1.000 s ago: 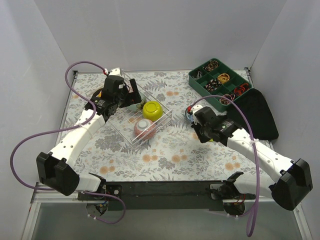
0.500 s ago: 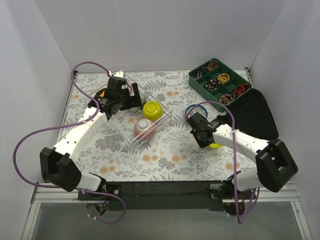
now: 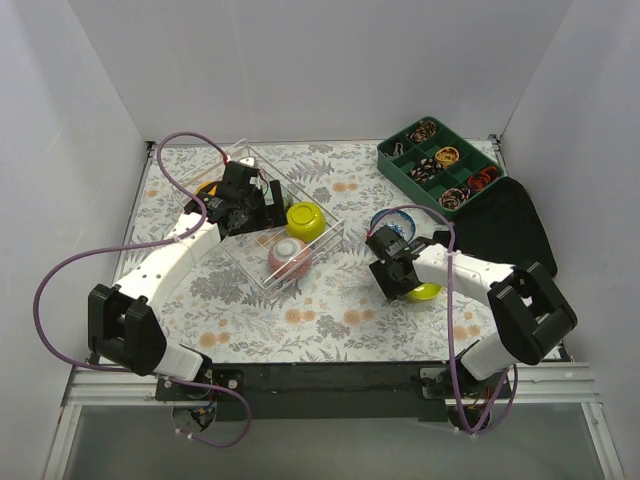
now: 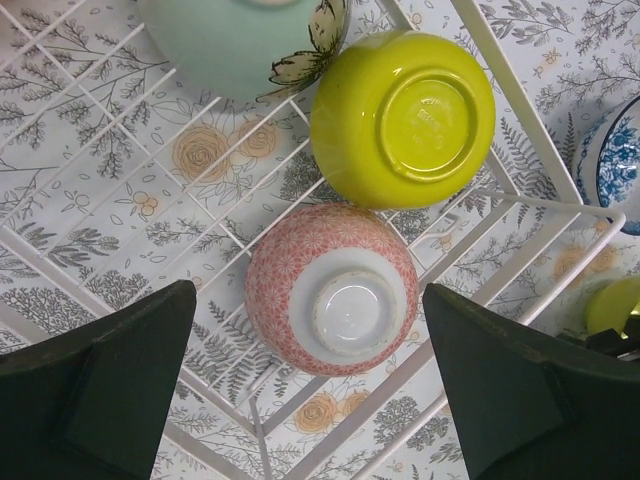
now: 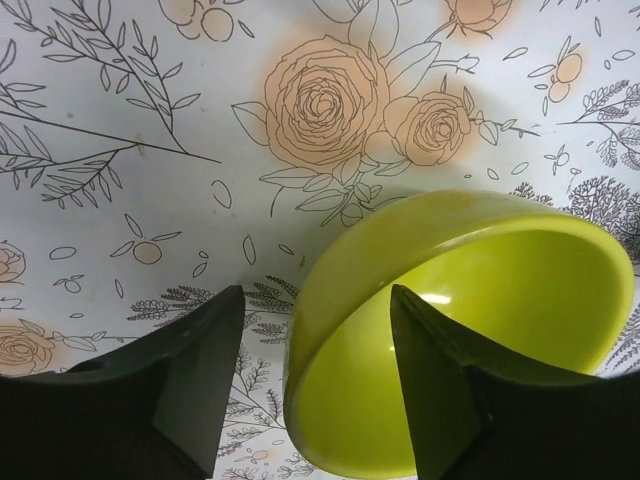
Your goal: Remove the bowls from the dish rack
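The clear rectangular plastic dish rack (image 3: 325, 243) sits at 10 o'clock on the floral tablecloth (image 3: 330, 310) and holds at least four bowls. In the left wrist view, a pink-red patterned ceramic bowl (image 4: 331, 290) lies upside down at centre. An upside-down yellow-green ceramic bowl (image 4: 403, 104) touches it at 1 o'clock, and a pale mint ceramic bowl (image 4: 232, 40) lies at 11 o'clock.

Outside the rack, a blue-white patterned ceramic bowl (image 3: 384, 219) stands upright near its 3 o'clock side. A second yellow-green ceramic bowl (image 5: 470, 330) rests upright at 5 o'clock from that one. An orange bowl (image 3: 207, 188) shows inside the rack at 9 o'clock, mostly hidden by the left arm. The dark green compartmented tray (image 3: 400, 165) at 1 o'clock holds small coloured loops.

The left gripper (image 4: 308, 320) hangs over the pink-red bowl, spread wide and empty. The right gripper (image 5: 315, 300) is parted astride the second yellow-green bowl's rim. One finger is inside, and the outer one stands just clear of the wall.
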### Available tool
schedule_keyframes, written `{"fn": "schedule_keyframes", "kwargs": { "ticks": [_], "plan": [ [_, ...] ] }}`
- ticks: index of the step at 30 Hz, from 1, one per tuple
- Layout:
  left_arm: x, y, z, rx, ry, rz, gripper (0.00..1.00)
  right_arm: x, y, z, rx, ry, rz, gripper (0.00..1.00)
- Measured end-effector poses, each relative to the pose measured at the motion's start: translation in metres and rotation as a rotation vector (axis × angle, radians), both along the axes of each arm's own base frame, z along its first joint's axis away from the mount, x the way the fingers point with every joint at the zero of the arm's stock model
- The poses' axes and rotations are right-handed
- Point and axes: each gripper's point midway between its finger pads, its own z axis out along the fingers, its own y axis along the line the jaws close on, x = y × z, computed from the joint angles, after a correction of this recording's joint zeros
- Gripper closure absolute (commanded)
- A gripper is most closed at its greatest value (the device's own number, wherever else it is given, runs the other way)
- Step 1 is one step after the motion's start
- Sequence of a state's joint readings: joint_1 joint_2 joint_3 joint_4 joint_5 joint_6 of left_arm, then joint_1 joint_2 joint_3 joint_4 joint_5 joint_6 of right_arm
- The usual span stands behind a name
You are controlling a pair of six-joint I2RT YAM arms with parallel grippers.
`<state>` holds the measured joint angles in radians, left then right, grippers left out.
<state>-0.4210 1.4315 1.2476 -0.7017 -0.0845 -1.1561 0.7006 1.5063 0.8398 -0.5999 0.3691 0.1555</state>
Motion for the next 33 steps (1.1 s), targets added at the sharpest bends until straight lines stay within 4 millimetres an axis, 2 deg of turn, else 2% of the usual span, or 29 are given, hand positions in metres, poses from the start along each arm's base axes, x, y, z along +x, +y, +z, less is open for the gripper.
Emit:
{"fn": "schedule_keyframes", "kwargs": {
  "ticks": [4, 7, 10, 17, 22, 26, 33],
  "plan": [
    [-0.004, -0.004, -0.004, -0.029, 0.023, 0.011, 0.02, 0.001, 0.003, 0.007, 0.027, -0.016, -0.001, 0.23],
    [-0.004, -0.006, -0.003, -0.068, 0.035, 0.037, 0.02, 0.007, 0.009, 0.025, 0.073, -0.066, -0.003, 0.2],
    [-0.002, -0.008, -0.001, -0.131, 0.054, 0.07, 0.02, 0.016, 0.017, 0.053, 0.147, -0.15, -0.009, 0.18],
    [0.028, 0.017, 0.015, -0.307, 0.033, 0.233, 0.02, 0.025, 0.031, 0.115, 0.332, -0.33, 0.003, 0.1],
    [0.046, 0.035, 0.016, -0.394, 0.004, 0.338, 0.02, 0.023, 0.034, 0.147, 0.455, -0.45, 0.031, 0.09],
    [0.06, 0.048, 0.005, -0.425, 0.004, 0.408, 0.02, 0.018, 0.036, 0.157, 0.521, -0.5, 0.055, 0.09],
    [0.086, 0.055, -0.027, -0.435, 0.019, 0.454, 0.02, 0.012, 0.039, 0.154, 0.555, -0.504, 0.09, 0.09]
  ]
}}
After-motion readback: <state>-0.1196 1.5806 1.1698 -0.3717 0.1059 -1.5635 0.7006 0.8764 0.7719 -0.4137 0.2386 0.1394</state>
